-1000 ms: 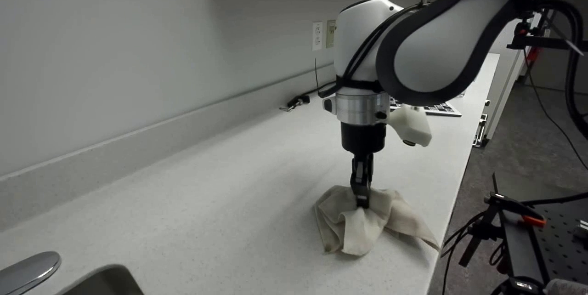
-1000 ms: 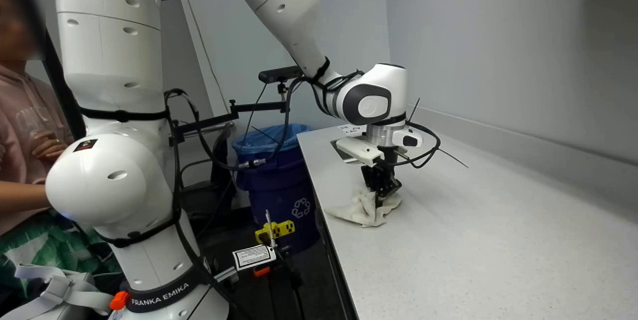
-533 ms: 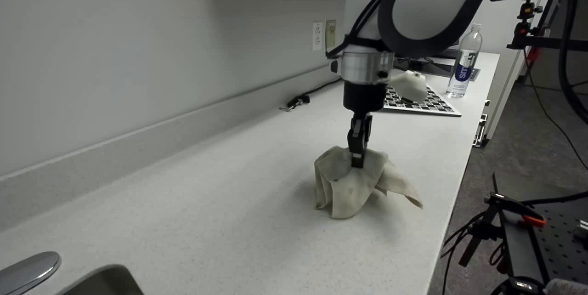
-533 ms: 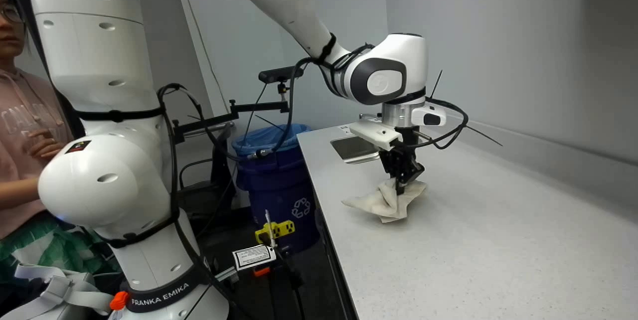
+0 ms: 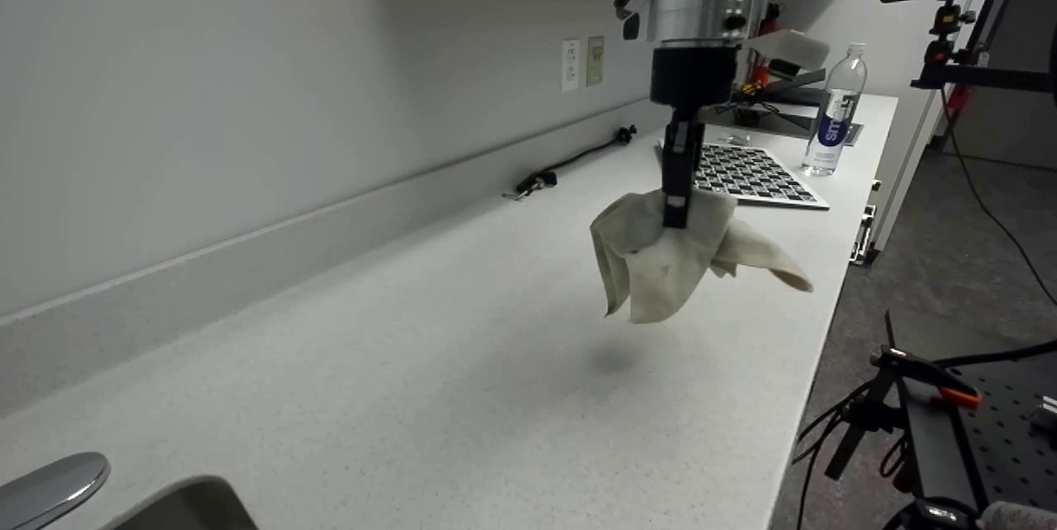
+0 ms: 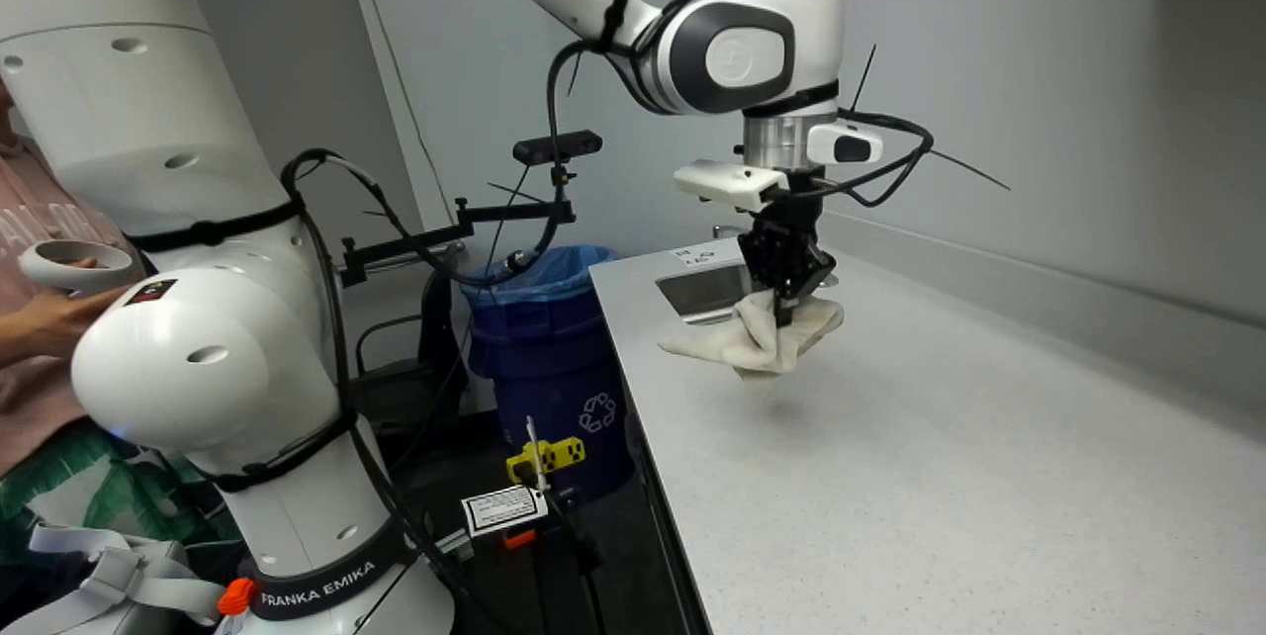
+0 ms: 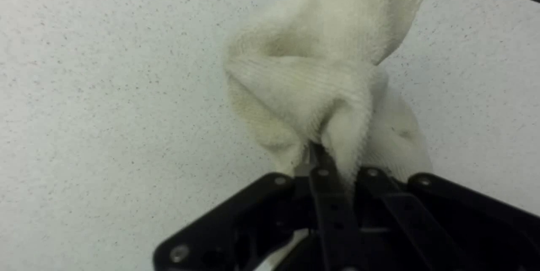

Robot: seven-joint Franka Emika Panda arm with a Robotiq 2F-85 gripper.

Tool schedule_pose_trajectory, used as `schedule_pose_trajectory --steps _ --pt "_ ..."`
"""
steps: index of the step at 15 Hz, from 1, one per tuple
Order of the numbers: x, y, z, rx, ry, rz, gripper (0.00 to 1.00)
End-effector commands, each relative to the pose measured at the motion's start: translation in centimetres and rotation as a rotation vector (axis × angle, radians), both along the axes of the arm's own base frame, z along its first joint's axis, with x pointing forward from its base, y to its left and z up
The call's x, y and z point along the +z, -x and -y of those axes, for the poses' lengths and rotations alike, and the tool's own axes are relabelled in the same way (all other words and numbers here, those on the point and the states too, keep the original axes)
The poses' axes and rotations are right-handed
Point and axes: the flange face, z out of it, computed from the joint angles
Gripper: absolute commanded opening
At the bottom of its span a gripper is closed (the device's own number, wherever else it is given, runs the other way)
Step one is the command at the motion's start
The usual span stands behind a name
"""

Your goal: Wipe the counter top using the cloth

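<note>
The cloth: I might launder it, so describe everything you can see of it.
The cloth is a cream, soft-looking, wrinkled rag with a fuzzy nap and a small dark mark, perhaps stain or crease. The gripper is shut on its bunched upper middle; folds droop and one corner juts sideways. It hangs above the counter top, touching only the gripper.

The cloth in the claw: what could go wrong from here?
The cloth is pinched by the claw only at a bunched fold, so it might slip loose. Its edges hang above the counter top and could crumple underneath rather than wipe flat. If the arm swings toward the upright bottle farther along, that could perhaps get knocked over.
</note>
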Motion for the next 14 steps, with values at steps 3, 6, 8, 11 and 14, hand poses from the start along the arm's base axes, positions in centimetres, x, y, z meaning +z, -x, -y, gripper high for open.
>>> schedule_pose_trajectory --steps 3,6,8,11,14 --pt "6.6 3.4 1.4 0.024 0.006 0.019 0.02" --pt "9.1 4.3 2.0 0.005 -0.004 0.054 0.02" --pt "8.1 3.0 1.5 -0.013 -0.007 0.045 0.08" --pt "8.7 3.4 1.6 -0.015 -0.008 0.057 0.08" --pt "8.4 3.5 1.6 -0.015 -0.007 0.051 0.08"
